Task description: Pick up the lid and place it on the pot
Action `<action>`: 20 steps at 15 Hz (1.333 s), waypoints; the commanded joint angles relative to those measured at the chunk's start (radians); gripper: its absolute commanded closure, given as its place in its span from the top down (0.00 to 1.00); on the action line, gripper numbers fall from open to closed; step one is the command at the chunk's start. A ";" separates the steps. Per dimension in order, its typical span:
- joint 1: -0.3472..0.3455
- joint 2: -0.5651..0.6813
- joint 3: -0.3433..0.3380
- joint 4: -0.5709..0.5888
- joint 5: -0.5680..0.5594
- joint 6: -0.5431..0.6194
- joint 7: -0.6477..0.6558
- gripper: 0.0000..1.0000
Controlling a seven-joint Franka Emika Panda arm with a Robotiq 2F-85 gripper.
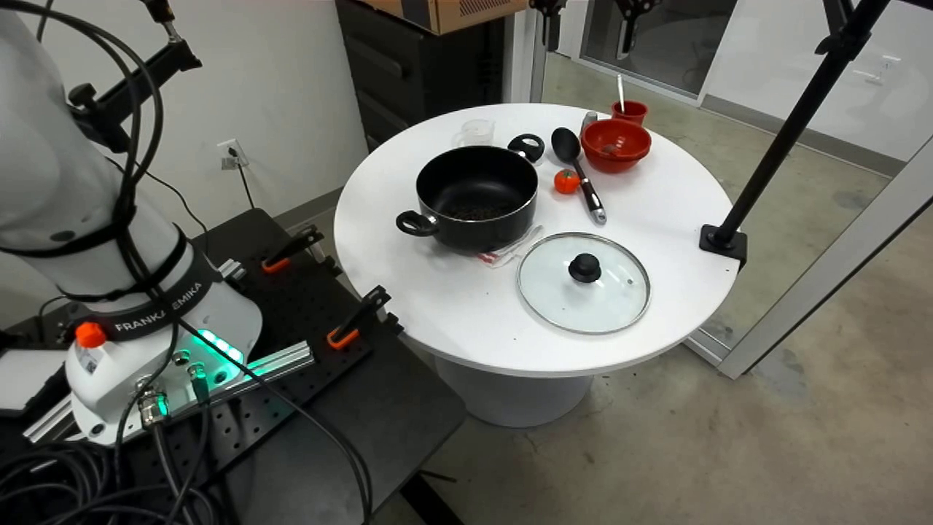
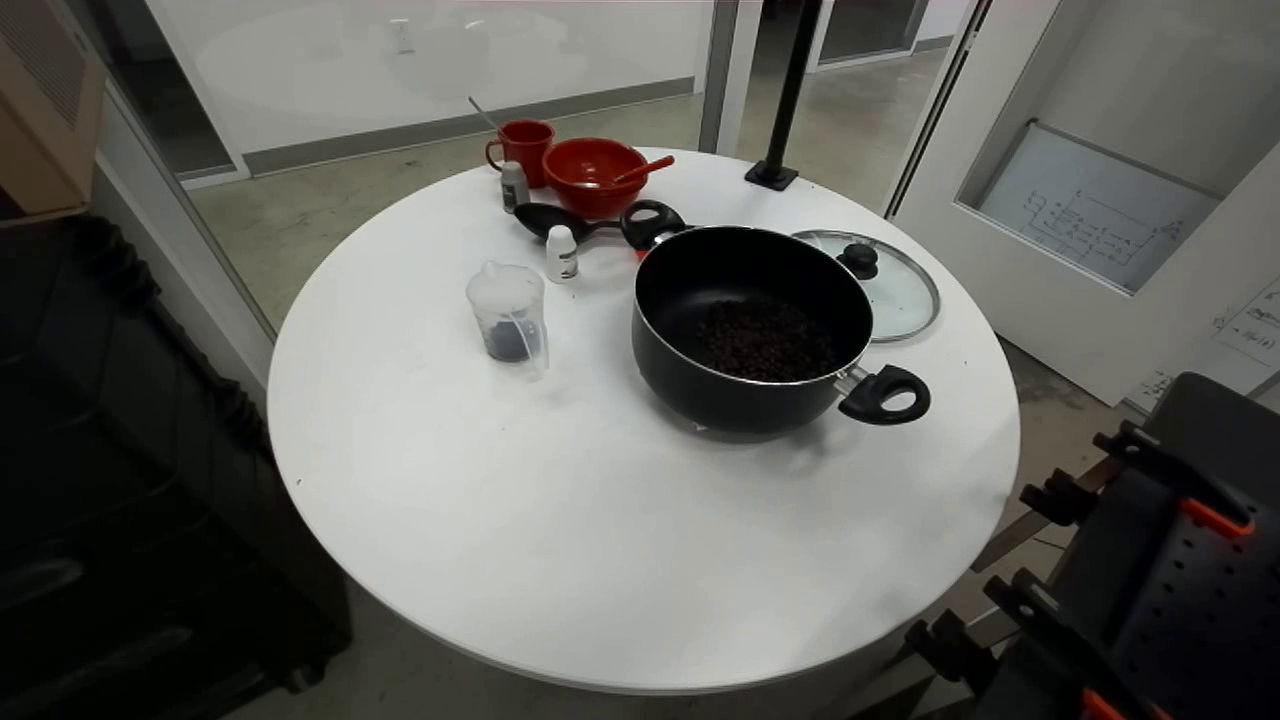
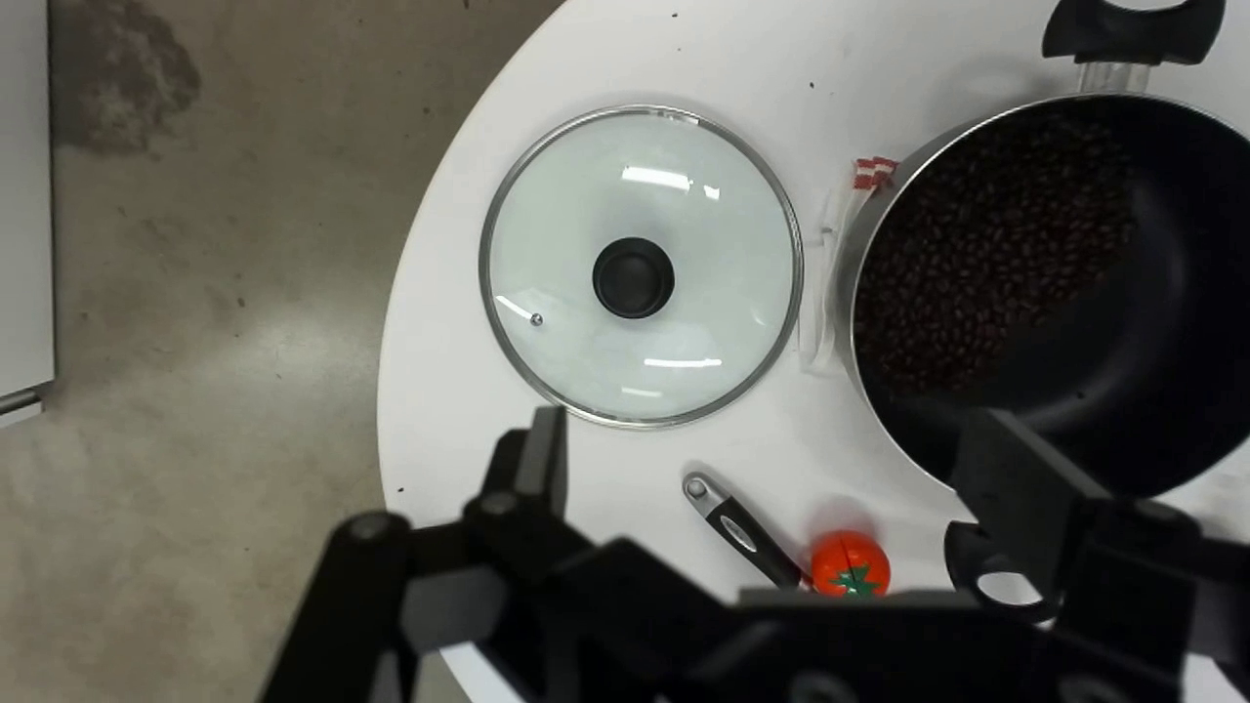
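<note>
The lid (image 1: 612, 300), clear glass with a metal rim and black knob (image 1: 584, 267), lies flat on the white table, knob up. In an exterior view the pot partly hides the lid (image 2: 903, 298). Beside it stands the black pot (image 1: 487, 235), uncovered, with dark beans on its bottom (image 2: 690, 385). High over the table, my gripper (image 1: 589, 38) shows at the top edge of an exterior view. The wrist view has the gripper (image 3: 767, 430) with fingers spread wide and nothing between them, the whole lid (image 3: 703, 303) ahead of it and the pot (image 3: 1113, 381) to the right.
A black spoon (image 1: 592, 198) and a tomato (image 1: 567, 182) lie right of the pot. Behind are a red bowl (image 1: 616, 149), a red mug (image 2: 526, 150), small bottles (image 2: 561, 256) and a measuring cup (image 2: 507, 300). A black post (image 1: 780, 146) rises from the table edge. A plastic packet (image 1: 503, 255) touches the pot.
</note>
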 commanded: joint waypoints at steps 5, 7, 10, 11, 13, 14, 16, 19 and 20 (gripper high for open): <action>0.041 0.140 0.081 0.336 -0.012 -0.189 0.098 1.00; 0.042 0.211 0.081 0.417 -0.046 -0.220 0.135 1.00; 0.023 0.344 0.052 0.526 -0.083 -0.250 0.208 1.00; 0.016 0.386 0.040 0.554 -0.092 -0.258 0.233 1.00; -0.006 0.472 0.016 0.596 -0.099 -0.281 0.259 1.00; -0.018 0.509 0.009 0.614 -0.095 -0.296 0.263 1.00; -0.049 0.568 0.004 0.621 -0.086 -0.302 0.224 1.00; -0.089 0.619 0.011 0.576 -0.107 -0.224 0.135 1.00; -0.099 0.633 0.015 0.564 -0.115 -0.195 0.097 1.00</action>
